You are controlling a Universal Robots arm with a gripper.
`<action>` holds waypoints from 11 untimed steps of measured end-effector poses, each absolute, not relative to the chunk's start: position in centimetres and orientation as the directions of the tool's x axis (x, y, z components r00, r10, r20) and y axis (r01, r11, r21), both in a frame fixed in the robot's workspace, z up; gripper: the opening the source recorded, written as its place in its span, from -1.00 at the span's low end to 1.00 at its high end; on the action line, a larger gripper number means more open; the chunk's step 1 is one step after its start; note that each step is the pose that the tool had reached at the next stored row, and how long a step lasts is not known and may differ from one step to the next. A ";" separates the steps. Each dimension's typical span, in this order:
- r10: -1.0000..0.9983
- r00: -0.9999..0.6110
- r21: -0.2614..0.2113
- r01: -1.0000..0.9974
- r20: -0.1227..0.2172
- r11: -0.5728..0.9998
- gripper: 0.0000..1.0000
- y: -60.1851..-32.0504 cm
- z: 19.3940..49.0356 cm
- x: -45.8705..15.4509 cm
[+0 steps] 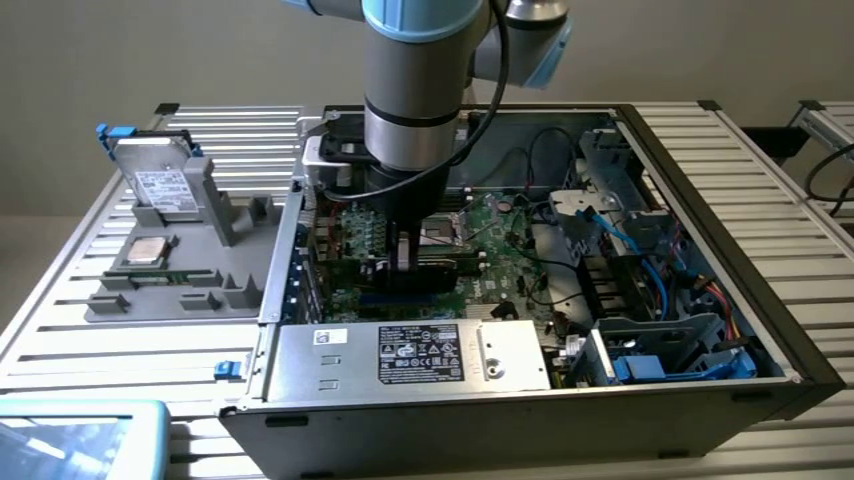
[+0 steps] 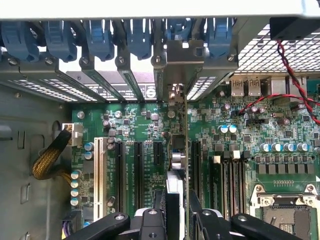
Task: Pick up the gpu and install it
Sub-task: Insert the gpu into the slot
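Atop the slatted table (image 1: 47, 340), an open case (image 1: 507, 432); hand (image 2: 178, 202) grips gpu (image 2: 177, 160).

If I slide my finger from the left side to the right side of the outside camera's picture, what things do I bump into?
Hard drive standing in the grey holder → gripper gripping the gpu inside the computer case → blue cables.
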State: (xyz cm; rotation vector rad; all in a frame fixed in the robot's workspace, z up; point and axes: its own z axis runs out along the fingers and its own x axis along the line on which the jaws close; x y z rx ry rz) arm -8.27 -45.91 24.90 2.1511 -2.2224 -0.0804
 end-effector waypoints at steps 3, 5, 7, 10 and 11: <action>-0.999 -0.033 0.072 -0.997 -0.001 0.033 -0.44 -45.9 24.9 -8.3; -0.999 -0.033 0.072 -0.997 -0.001 0.033 -0.44 -45.9 24.9 -8.3; -0.999 -0.033 0.072 -0.997 -0.001 0.033 -0.44 -45.9 24.9 -8.3; -0.999 -0.033 0.072 -0.997 -0.001 0.033 -0.44 -45.9 24.8 -8.3; -0.999 -0.033 0.072 -0.997 0.000 0.033 -0.44 -45.9 24.8 -8.3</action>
